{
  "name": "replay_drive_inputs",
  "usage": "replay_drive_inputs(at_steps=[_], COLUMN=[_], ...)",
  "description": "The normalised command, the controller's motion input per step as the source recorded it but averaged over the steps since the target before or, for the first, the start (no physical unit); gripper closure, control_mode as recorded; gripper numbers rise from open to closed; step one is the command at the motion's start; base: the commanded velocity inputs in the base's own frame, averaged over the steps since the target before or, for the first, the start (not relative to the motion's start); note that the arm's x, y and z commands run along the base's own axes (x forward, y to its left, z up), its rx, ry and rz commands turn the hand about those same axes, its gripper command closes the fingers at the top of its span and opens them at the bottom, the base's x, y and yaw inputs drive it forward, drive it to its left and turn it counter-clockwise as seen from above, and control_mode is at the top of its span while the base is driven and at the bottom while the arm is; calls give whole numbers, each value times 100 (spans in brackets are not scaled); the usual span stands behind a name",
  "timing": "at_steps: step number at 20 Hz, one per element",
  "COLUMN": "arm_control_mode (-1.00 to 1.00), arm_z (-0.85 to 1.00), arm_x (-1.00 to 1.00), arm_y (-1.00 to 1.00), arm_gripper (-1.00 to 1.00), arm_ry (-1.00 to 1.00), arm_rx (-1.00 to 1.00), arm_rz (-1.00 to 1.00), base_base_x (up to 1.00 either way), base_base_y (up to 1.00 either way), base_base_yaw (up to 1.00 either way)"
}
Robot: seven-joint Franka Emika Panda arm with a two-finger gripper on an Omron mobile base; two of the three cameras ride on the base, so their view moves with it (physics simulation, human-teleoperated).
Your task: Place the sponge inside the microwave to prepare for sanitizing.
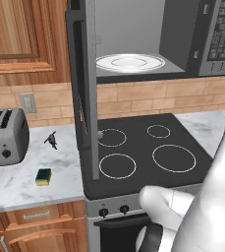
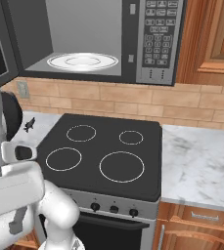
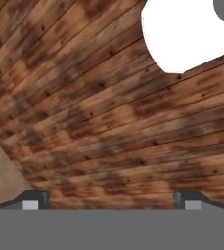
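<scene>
Hand wide open, holding nothing

We are seeing the gripper (image 3: 111, 204) spread wide over wooden floor (image 3: 94, 127), while the sponge (image 1: 43, 176) is lying on the counter (image 1: 15, 184) in front of the toaster (image 1: 5, 137).

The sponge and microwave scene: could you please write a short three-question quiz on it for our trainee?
1. True or false: the microwave door stands open.
2. What lies on the counter just in front of the toaster? A) a mug B) the sponge C) a plate
3. Fill in: the gripper, seen in the hand view over wooden floor, is ____ and holds nothing.

Key: 1 true; 2 B; 3 open.
</scene>
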Motion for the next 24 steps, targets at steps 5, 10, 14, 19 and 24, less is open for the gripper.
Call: replay_drive_inputs(at_steps=[5,10,14,19,24], arm_control_mode=[-100,-100,-100,-100,-100], arm_z=[12,0,-12,-9,-29], arm_x=[24,31,50,72,41], arm_y=[-37,-20,-7,-16,-1], arm_gripper=[-100,-100,-100,-100,-100], arm_ry=[9,0,0,0,-10], arm_rx=[16,27,34,39,30], arm_rz=[31,40,47,44,40], base_base_x=[0,0,0,0,0], base_base_y=[0,0,0,0,0], base_base_yaw=[0,0,0,0,0])
